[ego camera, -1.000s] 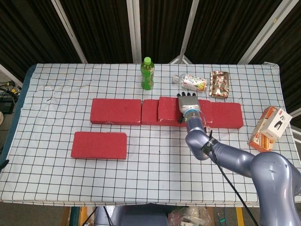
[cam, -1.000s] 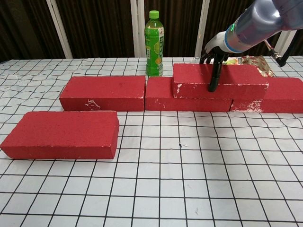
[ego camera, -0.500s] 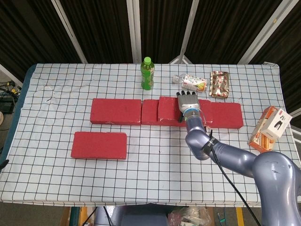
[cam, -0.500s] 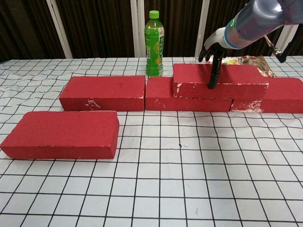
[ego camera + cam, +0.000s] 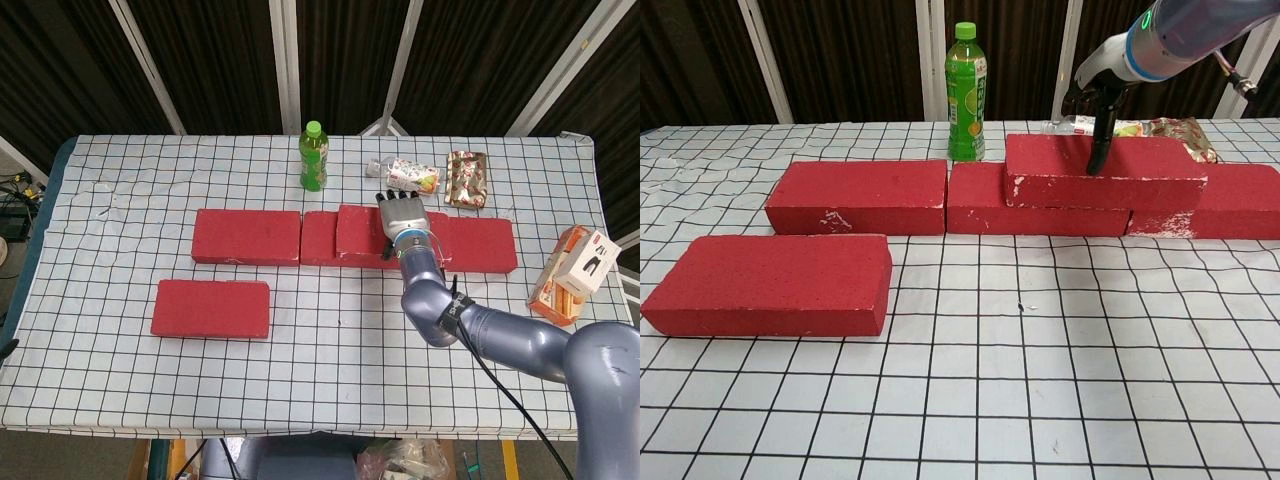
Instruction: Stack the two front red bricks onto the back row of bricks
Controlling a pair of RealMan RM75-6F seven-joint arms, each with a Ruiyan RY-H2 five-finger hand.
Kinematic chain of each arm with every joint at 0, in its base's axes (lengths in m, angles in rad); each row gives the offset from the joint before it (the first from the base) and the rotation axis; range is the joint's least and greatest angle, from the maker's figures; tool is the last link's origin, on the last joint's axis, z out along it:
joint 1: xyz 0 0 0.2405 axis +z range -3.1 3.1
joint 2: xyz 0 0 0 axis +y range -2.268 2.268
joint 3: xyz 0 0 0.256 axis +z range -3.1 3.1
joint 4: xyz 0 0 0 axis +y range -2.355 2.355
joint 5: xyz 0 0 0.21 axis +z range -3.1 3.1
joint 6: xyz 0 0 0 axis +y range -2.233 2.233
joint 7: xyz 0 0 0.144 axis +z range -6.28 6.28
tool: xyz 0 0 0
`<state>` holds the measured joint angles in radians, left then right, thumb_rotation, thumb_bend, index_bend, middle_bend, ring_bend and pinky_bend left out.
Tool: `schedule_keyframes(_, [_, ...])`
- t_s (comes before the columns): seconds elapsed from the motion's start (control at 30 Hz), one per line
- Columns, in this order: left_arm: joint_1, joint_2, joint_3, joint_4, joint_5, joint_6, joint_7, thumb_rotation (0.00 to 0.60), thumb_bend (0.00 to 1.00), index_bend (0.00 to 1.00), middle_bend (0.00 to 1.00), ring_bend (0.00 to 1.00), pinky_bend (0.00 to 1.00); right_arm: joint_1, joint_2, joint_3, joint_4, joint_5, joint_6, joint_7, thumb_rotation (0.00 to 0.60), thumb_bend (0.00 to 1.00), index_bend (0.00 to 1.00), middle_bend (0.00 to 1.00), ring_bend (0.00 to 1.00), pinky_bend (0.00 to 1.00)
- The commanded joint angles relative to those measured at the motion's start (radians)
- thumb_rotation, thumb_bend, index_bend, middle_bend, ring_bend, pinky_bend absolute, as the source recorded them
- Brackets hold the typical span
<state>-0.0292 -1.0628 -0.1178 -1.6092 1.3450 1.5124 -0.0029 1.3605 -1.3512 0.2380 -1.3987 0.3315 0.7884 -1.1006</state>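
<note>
My right hand (image 5: 1098, 95) has lifted off the stacked brick (image 5: 1105, 170) just below it, fingers loosely apart and holding nothing. One brick is placed; the remaining front brick (image 5: 211, 308) lies well to my left.

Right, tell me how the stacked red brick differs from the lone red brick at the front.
The stacked brick sits on top of the back row of bricks, bridging two of them; the front brick lies flat on the checked tablecloth. The stacked brick has the right hand just above it; nothing is near the front brick. The stacked brick lies right of centre, the front brick at the left. Both are red, rectangular and look alike in size.
</note>
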Motion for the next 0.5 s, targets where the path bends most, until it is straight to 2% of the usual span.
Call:
schedule_keyframes(0.03, [-0.001,-0.002,0.007,0.007,0.021,0.006,-0.005,0.600,0.00,0.09,0.00,0.00,0.02,-0.077,0.087,0.037,-0.140,-0.185,0.076,0.149,0.600,0.13,0.03,0.00,0.00,0.00])
schedule_keyframes(0.27, [0.001,-0.002,0.028,0.007,0.079,0.022,-0.024,0.600,0.00,0.09,0.00,0.00,0.02,-0.212,0.255,0.044,-0.346,-0.376,0.112,0.312,0.600,0.13,0.03,0.00,0.00,0.00])
schedule_keyframes(0.5, [-0.002,0.001,0.054,-0.009,0.145,0.028,-0.052,0.600,0.00,0.09,0.00,0.00,0.02,-0.339,0.387,0.041,-0.435,-0.534,0.084,0.459,0.600,0.13,0.03,0.00,0.00,0.00])
